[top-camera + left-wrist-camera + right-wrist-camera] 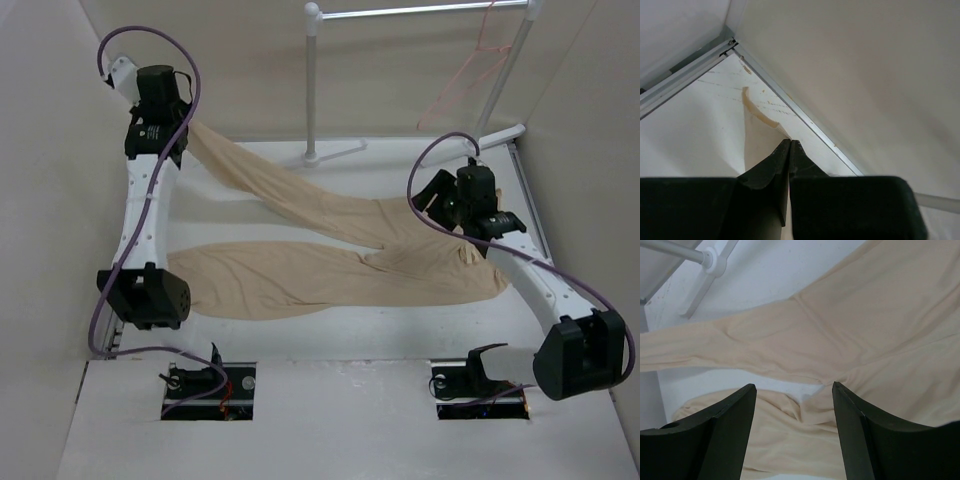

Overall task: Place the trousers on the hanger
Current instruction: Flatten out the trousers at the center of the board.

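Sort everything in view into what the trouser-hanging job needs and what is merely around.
Job:
- trousers, spread flat with one leg lifted
- hanger, hung up at the far right
- left gripper, jaws shut on that lifted leg
- right gripper, jaws open above the cloth

Merely around:
- white garment rack
- table

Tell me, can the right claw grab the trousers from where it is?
Probably yes. The right claw is open and points straight at the trousers spread on the table, with nothing between them. It likely only needs to move down onto the cloth.
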